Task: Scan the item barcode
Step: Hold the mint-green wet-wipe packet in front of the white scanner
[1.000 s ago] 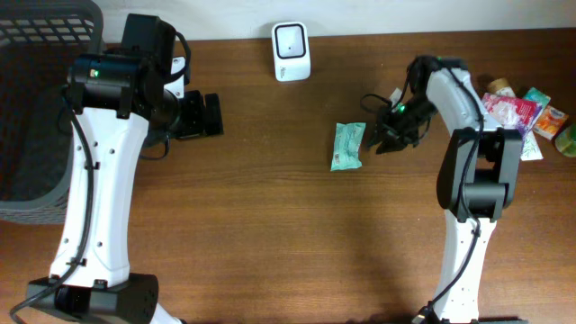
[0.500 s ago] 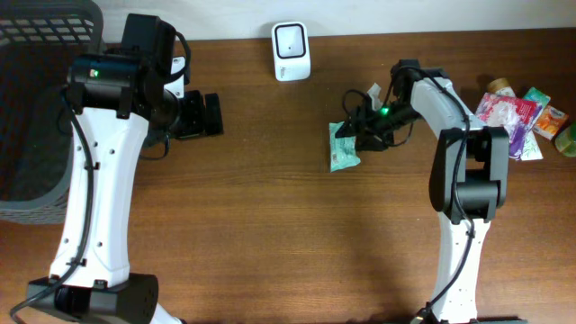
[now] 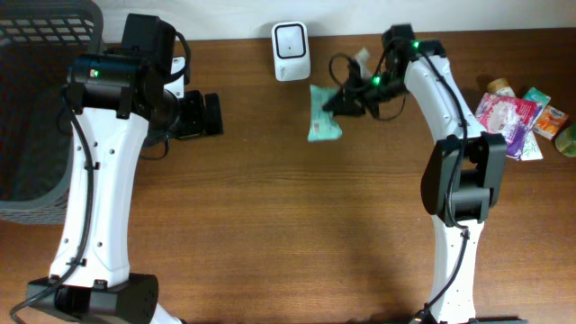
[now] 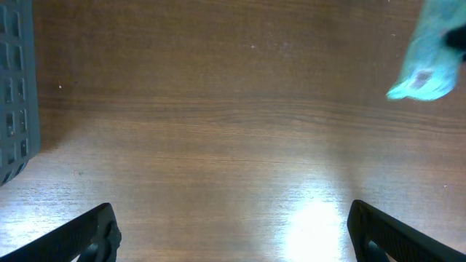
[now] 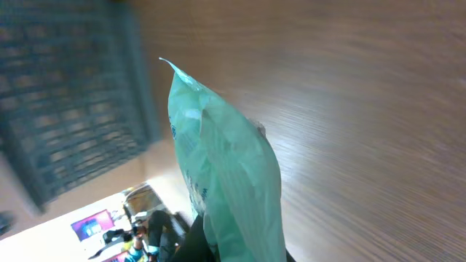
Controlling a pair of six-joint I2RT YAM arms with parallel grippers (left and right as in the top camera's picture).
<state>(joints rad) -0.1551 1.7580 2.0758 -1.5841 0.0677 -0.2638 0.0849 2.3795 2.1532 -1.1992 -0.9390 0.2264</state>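
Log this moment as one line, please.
right gripper: jaws shut on green plastic packet, near white box scanner | left gripper: jaws open, empty

You'll find a dark slatted basket (image 3: 36, 54) at the far left of the wooden table (image 3: 270, 234). At the far right edge lies a heap of packets (image 3: 515, 117), pink, purple, green and orange, overlapping one another.
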